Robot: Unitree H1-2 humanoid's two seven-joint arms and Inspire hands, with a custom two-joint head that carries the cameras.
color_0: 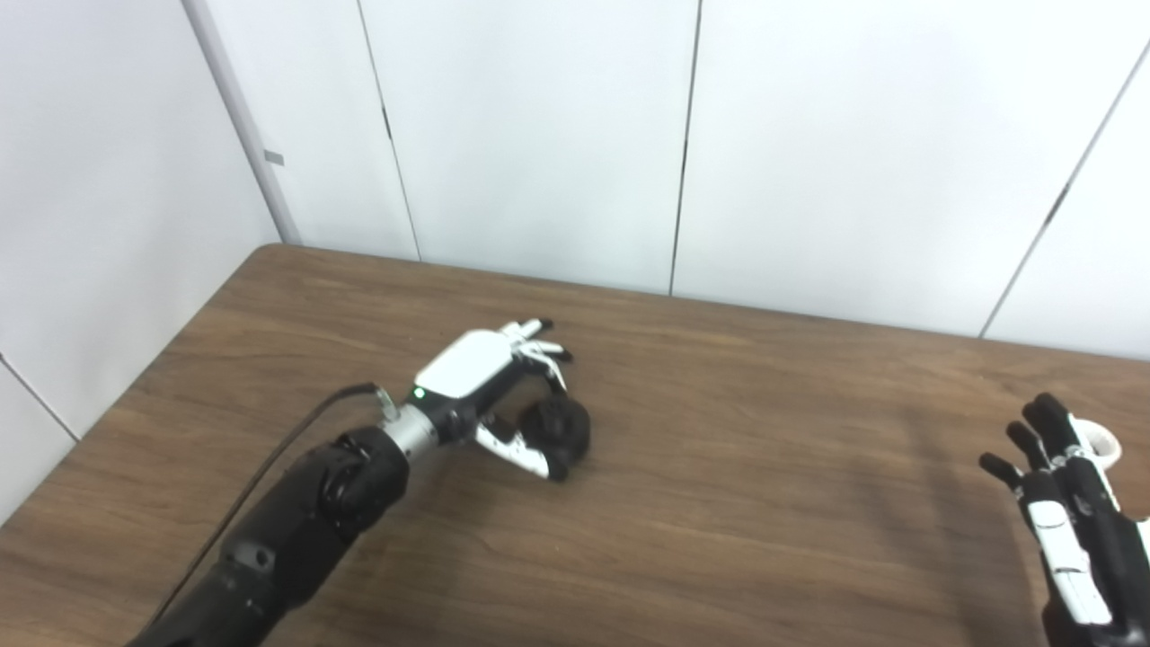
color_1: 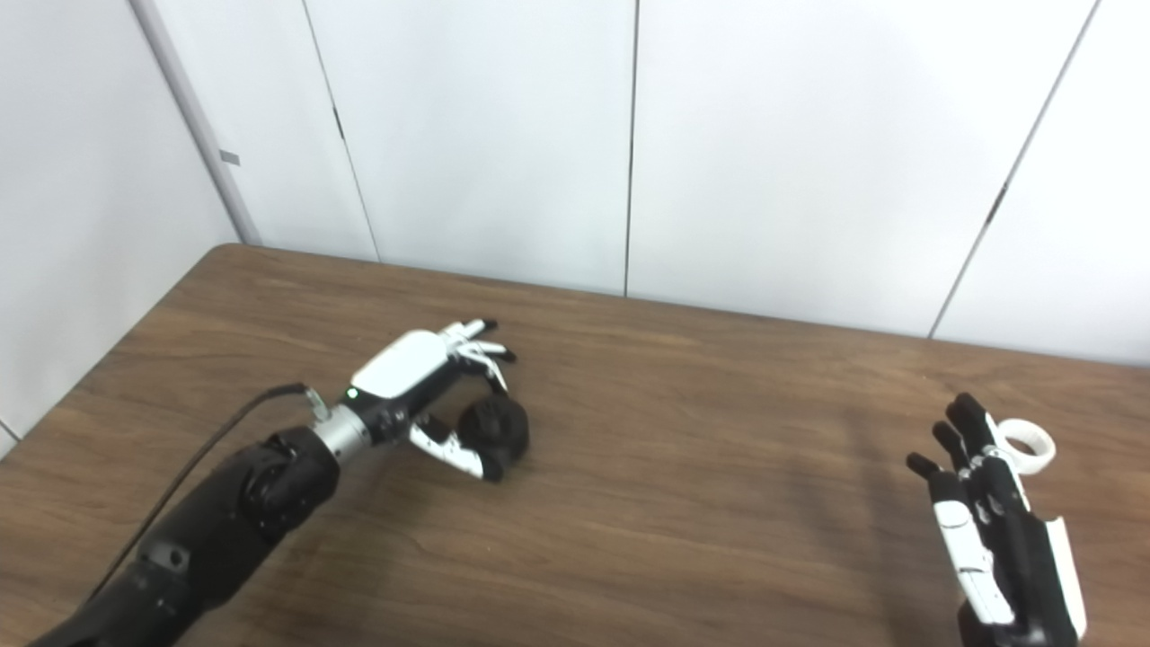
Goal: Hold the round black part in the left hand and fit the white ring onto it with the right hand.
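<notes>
I have the left robot hand (color_0: 490, 377) out at about ten o'clock on the brown wood-grain bench (color_0: 719, 467); its fingers curl over and its thumb sits under the round black part (color_0: 559, 431), which rests on the bench, so I read the hand as cupped around the part but cannot tell whether it truly bears on it. The right robot hand (color_1: 984, 512) stands at four o'clock, fingers spread and holding nothing; the small white plastic ring (color_1: 1024, 446) lies flat on the bench just beside its fingertips (color_1: 961, 409). I judge the black part stiff, fairly light and matte enough to grip across its rim; the ring looks rigid, thin, very light and likely slick, so I would pinch it by opposite edges, leaving the bore clear. Count: one black part; one white ring; two hands.
</notes>
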